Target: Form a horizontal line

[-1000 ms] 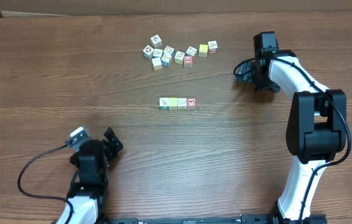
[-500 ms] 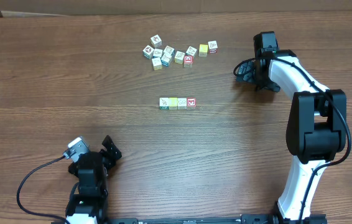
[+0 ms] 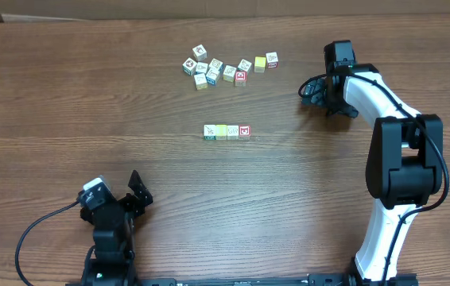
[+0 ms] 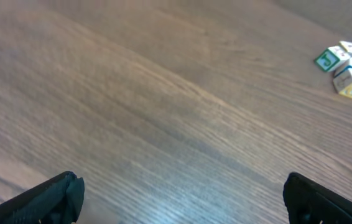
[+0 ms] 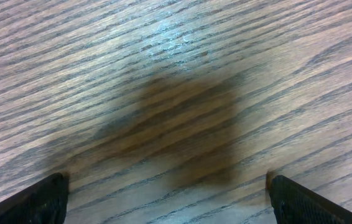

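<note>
Though well apart from horizontal line (image 3: pixel 227 132) and loose cluster (image 3: pixel 226 67), gape released, gripping nothing: left hand (image 4: pixel 179 194), right hand (image 5: pixel 166 198).

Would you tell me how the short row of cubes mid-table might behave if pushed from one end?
The row of cubes would probably slide rather than roll, being flat-faced on the smooth wooden table. The cubes look separate, merely touching, so an off-centre push would likely buckle the line. They seem small and probably light.
</note>
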Robot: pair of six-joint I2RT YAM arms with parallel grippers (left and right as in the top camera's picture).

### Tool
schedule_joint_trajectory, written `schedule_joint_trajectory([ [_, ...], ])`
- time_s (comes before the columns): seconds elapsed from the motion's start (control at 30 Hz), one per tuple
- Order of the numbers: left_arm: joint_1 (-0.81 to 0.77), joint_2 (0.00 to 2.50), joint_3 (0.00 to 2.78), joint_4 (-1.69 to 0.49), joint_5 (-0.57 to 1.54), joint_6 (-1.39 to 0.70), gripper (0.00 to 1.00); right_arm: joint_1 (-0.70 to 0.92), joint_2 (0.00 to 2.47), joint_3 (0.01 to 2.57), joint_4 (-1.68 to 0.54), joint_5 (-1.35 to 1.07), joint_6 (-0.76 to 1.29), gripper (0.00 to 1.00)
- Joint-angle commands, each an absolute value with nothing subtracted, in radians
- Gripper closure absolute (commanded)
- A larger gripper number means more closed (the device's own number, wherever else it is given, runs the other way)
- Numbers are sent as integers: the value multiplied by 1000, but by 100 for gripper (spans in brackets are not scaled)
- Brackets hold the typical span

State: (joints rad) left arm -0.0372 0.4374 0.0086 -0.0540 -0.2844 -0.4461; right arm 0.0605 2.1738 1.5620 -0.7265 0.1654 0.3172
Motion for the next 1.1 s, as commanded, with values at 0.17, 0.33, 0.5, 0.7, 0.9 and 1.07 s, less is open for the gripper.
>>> schedule_joint_trajectory([
  [0.17,46,290,6,-75,-115,-197,0,59,2172,1547,-727,183,317,0],
  [0.33,39,226,6,-79,-83,-152,0,59,2172,1547,-727,183,317,0],
  [0.5,9,170,7,-81,-73,-149,0,59,2172,1547,-727,183,317,0],
  [0.7,-8,59,7,-82,-67,-127,0,59,2172,1547,-727,183,317,0],
  [0.9,-8,3,7,-81,-78,-126,0,58,2172,1547,-727,183,317,0],
  [1.07,-8,3,7,-81,-78,-126,0,59,2172,1547,-727,183,317,0],
])
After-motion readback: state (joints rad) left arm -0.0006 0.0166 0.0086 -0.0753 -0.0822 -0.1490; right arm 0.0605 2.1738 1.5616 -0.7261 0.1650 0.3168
